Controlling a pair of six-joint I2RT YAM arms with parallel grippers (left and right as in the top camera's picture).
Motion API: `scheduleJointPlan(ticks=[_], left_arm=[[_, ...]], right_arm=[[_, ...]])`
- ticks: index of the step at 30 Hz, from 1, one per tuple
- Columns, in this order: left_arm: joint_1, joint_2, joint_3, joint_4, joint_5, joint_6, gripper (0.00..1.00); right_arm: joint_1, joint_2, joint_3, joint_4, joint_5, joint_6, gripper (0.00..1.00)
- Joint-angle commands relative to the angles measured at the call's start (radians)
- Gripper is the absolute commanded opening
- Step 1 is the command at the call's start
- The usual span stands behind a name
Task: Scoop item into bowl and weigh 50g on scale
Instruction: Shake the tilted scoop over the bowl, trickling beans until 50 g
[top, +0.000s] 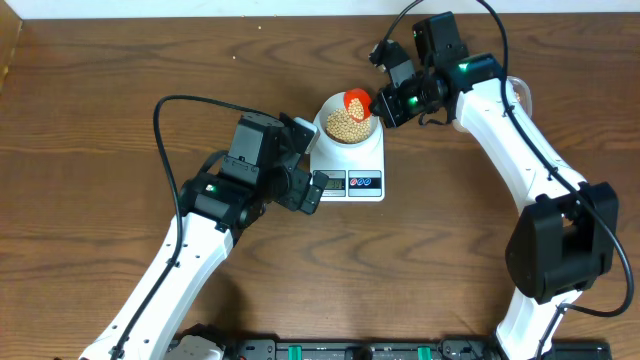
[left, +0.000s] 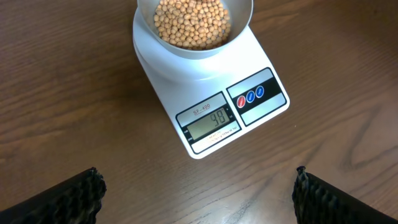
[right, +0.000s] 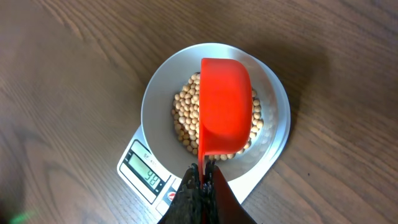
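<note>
The white scale stands mid-table with the white bowl on it, holding tan beans. My right gripper is shut on the handle of a red scoop that hangs over the bowl. In the right wrist view the scoop shows its rounded back and covers part of the beans; the bowl rim rings it. My left gripper is open beside the left edge of the scale, whose display shows a two-digit reading.
A pale object sits partly hidden behind the right arm. A black rail runs along the table's front edge. Cables loop above both arms.
</note>
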Motion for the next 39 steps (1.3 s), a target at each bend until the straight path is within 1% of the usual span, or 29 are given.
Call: scheduleJointPlan(ticks=[1, 11, 33, 39], left_arm=[[0.001, 0.002, 0.007, -0.002, -0.006, 0.01, 0.99], [0.001, 0.002, 0.007, -0.002, -0.006, 0.01, 0.98], [0.001, 0.002, 0.007, -0.002, -0.006, 0.01, 0.99], [0.001, 0.002, 0.007, -0.002, -0.006, 0.01, 0.98]], right_arm=[[0.015, -0.022, 0.004, -0.002, 0.0, -0.052, 0.01], [0.015, -0.022, 0.004, -0.002, 0.0, -0.098, 0.01], [0.014, -0.022, 0.004, 0.009, -0.005, -0.134, 0.01], [0.014, -0.022, 0.004, 0.009, -0.034, -0.187, 0.01]])
